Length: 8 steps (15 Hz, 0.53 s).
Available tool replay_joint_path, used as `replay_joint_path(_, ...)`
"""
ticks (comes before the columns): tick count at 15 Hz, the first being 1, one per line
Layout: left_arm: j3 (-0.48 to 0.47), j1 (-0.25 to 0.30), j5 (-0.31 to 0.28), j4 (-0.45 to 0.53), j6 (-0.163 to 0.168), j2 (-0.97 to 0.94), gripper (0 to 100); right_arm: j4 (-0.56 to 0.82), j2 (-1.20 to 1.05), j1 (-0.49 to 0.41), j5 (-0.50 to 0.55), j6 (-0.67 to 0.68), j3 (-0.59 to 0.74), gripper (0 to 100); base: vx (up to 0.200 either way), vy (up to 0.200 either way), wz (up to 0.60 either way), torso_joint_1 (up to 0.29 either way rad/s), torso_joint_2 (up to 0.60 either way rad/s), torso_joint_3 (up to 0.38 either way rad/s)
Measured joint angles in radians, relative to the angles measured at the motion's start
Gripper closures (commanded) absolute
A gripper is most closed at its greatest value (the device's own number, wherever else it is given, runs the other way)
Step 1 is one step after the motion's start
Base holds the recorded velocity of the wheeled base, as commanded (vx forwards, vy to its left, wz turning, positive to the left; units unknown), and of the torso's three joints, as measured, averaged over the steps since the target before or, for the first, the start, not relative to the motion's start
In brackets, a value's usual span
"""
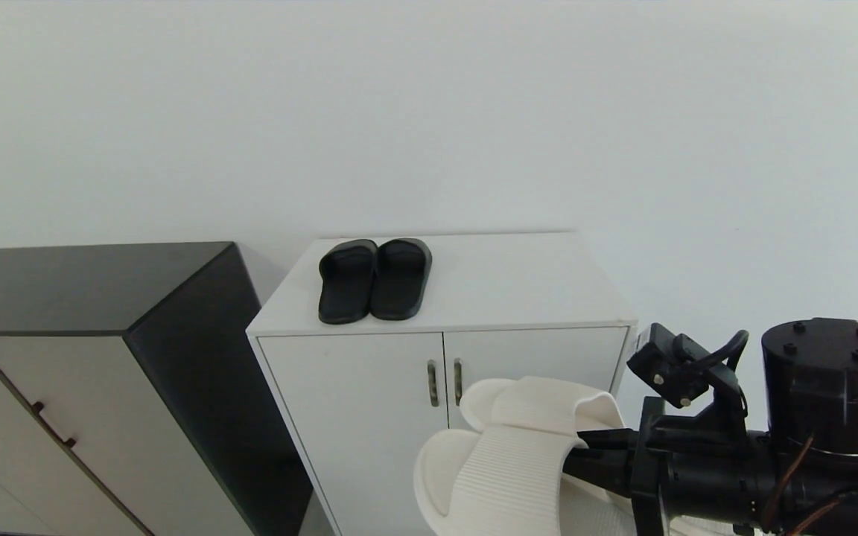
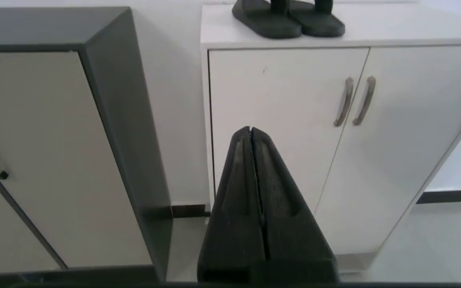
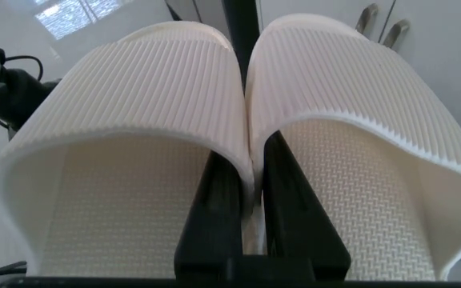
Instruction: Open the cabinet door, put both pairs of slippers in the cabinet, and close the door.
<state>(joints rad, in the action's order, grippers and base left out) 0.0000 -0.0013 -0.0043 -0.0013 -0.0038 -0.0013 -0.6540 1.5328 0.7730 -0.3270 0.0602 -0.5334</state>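
Note:
A white cabinet (image 1: pixel 369 417) with two shut doors and two metal handles (image 1: pixel 445 383) stands against the wall. A pair of black slippers (image 1: pixel 374 279) lies side by side on its top. My right gripper (image 1: pixel 585 450) holds a pair of white ribbed slippers (image 1: pixel 507 447) in front of the right door, its fingers (image 3: pixel 290 200) pinching the two inner straps together. In the left wrist view my left gripper (image 2: pixel 250 140) is shut with nothing in it, low and facing the cabinet's (image 2: pixel 294 120) left door, well short of the handles (image 2: pixel 354 100).
A black-topped unit with pale door fronts (image 1: pixel 94 357) stands close to the left of the white cabinet, a narrow gap between them. A plain white wall runs behind. Pale floor shows below the cabinets (image 2: pixel 182 248).

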Motion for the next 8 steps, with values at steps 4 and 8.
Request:
replay_joint_path(4, 0.0, -0.001, -0.003, 0.001, 0.0, 0.0, 0, -0.008, 0.006, 0.001, -0.013, 0.0, 0.004, 100, 0.0, 0.0, 0.0, -0.233, 0.55, 0.31)
replay_joint_path(8, 0.0, 0.0, -0.003, 0.001, -0.001, 0.0, 0, -0.032, 0.011, 0.003, -0.013, 0.0, 0.011, 100, 0.0, 0.0, 0.0, -0.217, 0.52, 0.314)
